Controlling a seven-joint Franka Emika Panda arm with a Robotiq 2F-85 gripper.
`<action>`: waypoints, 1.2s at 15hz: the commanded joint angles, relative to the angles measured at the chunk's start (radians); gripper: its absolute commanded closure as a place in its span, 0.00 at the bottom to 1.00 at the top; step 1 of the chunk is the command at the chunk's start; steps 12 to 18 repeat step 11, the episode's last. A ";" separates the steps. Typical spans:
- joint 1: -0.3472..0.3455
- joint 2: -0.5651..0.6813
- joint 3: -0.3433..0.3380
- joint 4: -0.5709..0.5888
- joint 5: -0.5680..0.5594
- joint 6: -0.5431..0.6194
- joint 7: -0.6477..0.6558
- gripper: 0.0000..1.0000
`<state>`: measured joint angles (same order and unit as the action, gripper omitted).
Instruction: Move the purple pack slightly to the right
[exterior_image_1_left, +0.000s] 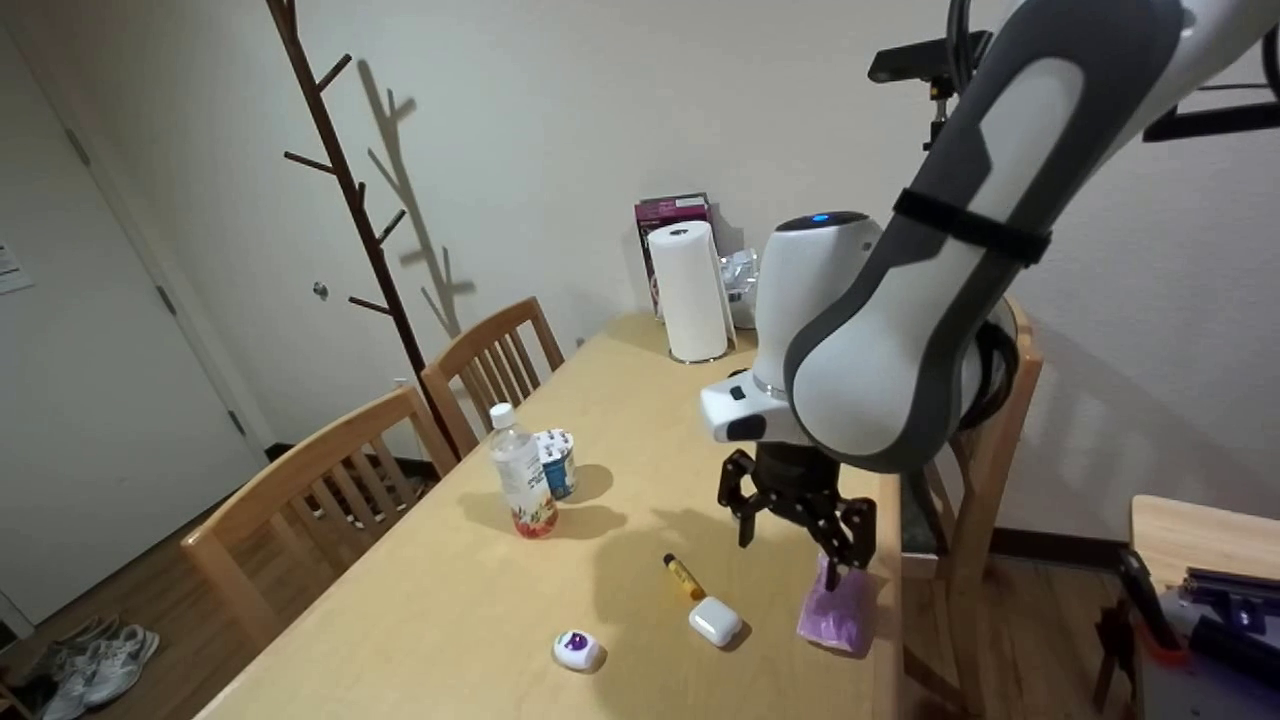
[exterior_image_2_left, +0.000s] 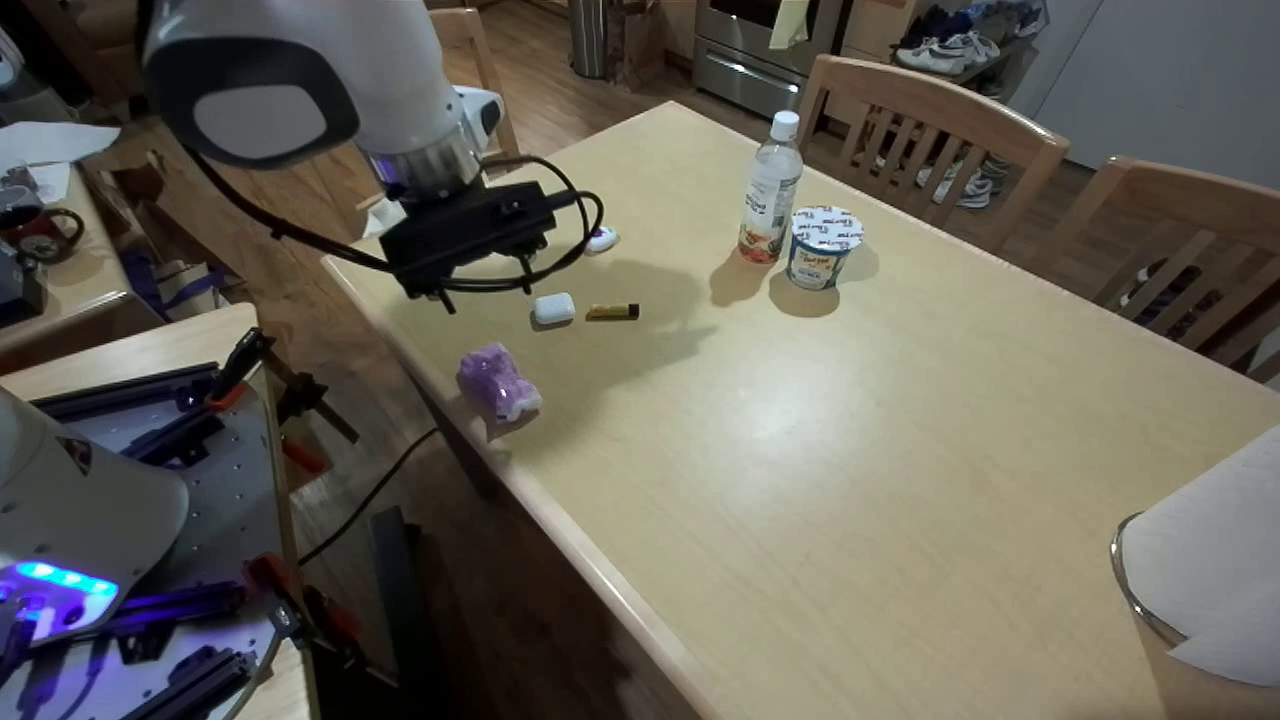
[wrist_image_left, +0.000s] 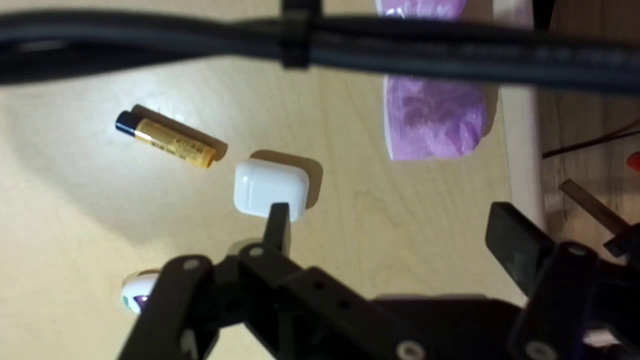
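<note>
Held the jaws spread wide above the worktop (exterior_image_2_left: 830, 510), with two black fingers (wrist_image_left: 520, 246) pointing down and a big gap between. Saw the purple pack (exterior_image_2_left: 498, 383) lying on the worktop near the edge in both exterior views — soft-looking, crinkly and shiny. Found the tip of one finger (exterior_image_1_left: 833, 574) in front of part of the pack in an exterior view, but saw the pack well apart from both fingers in the wrist view. Could not see a strip of the pack there, because of black cables (wrist_image_left: 190, 37) running across. Noticed a white case (wrist_image_left: 270, 185) with round corners near the pack, partly behind a fingertip in the wrist view. Spotted a yellow tube (wrist_image_left: 172, 144) with a black cap just beside the case, with a small gap between. Saw a little white thing (exterior_image_1_left: 577, 650) with a purple spot, farther from the pack. Saw a bottle (exterior_image_2_left: 772, 195) with a white cap standing up just beside a cup (exterior_image_2_left: 815, 265) — both well apart from the pack. Noticed a paper roll (exterior_image_1_left: 690, 290) in front of a dark purple box (exterior_image_1_left: 672, 208) in an exterior view.
</note>
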<state>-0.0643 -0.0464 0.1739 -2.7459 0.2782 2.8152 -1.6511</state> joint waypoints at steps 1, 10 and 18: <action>0.119 -0.117 -0.040 -0.057 0.031 -0.036 0.062 0.00; 0.202 -0.088 -0.115 -0.032 -0.016 -0.034 0.095 0.00; 0.202 -0.087 -0.115 -0.032 -0.016 -0.034 0.095 0.00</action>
